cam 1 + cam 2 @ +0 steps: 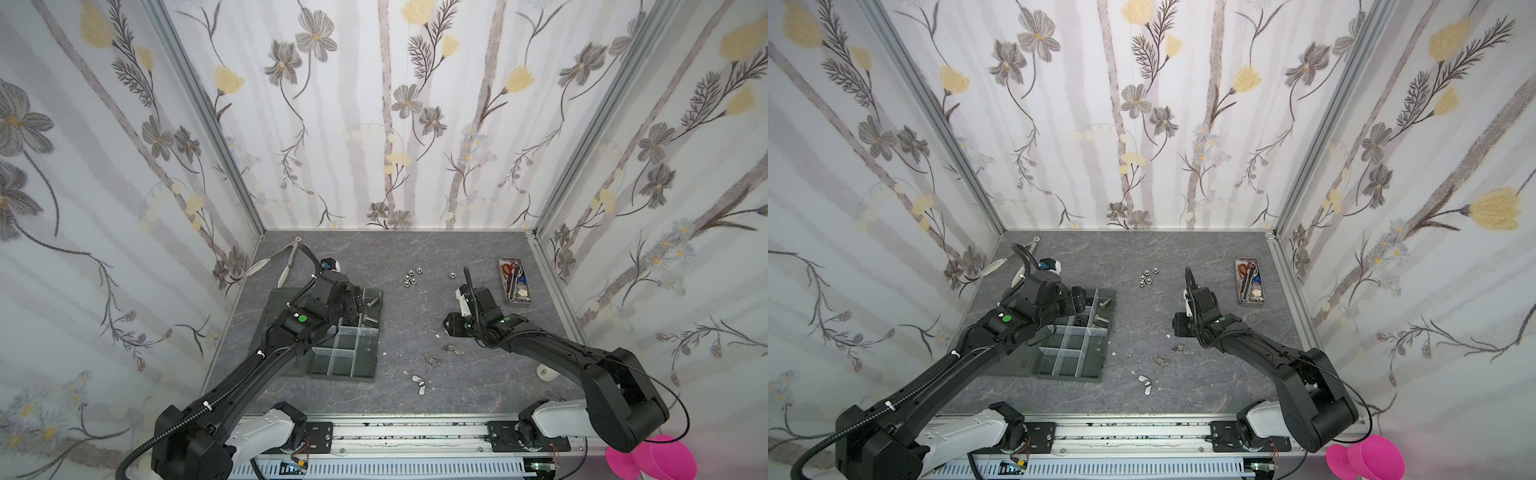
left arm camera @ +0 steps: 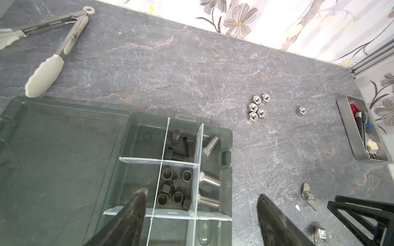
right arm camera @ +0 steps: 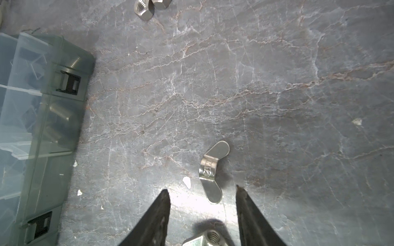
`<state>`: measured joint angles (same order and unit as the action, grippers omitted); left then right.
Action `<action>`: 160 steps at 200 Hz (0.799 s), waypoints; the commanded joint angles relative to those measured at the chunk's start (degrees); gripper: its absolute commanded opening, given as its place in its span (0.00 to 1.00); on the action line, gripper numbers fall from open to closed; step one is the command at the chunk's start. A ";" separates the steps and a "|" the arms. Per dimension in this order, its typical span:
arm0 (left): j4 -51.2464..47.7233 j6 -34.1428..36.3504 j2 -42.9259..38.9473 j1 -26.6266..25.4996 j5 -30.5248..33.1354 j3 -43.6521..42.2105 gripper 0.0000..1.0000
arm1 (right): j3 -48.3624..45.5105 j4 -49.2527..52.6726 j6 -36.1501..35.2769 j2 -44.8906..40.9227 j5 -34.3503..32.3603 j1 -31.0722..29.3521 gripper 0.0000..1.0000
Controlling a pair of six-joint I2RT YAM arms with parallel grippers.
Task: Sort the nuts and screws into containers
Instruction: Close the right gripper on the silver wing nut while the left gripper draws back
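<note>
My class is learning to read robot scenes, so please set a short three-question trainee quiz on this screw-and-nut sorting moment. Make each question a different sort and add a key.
1. True or false: the left gripper has its fingers shut on a black nut.
2. Where do the silver hex nuts lie? A) in the organiser tray; B) loose on the table; C) in the metal scissors tray.
3. Name the part lying on the table just ahead of the right gripper.
Key: 1 false, its fingers stand apart and empty; 2 B; 3 a wing nut.
</note>
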<state>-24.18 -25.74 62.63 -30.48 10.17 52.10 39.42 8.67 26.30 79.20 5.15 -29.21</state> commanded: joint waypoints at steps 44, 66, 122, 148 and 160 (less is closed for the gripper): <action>1.05 1.75 -2.69 0.01 1.29 -1.20 0.85 | 1.75 -0.13 0.24 4.74 -4.74 -1.72 0.51; 1.42 1.83 -2.91 -0.01 1.34 -1.60 0.86 | 2.38 -0.35 0.41 6.58 -4.96 -2.16 0.49; 2.04 2.01 -3.17 -0.02 1.34 -2.50 0.86 | 3.23 -0.73 0.73 9.82 -4.99 -2.83 0.41; 2.12 2.19 -3.36 0.00 1.42 -2.70 0.87 | 5.57 -1.09 0.97 11.21 -4.88 -3.08 0.38; 2.04 2.18 -3.35 -0.03 1.51 -2.70 0.87 | 5.68 -1.28 0.98 11.76 -4.83 -3.14 0.37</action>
<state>-23.77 -23.99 59.51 -30.50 10.50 49.58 44.38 8.25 26.94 90.00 1.10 -32.23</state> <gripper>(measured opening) 0.867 0.375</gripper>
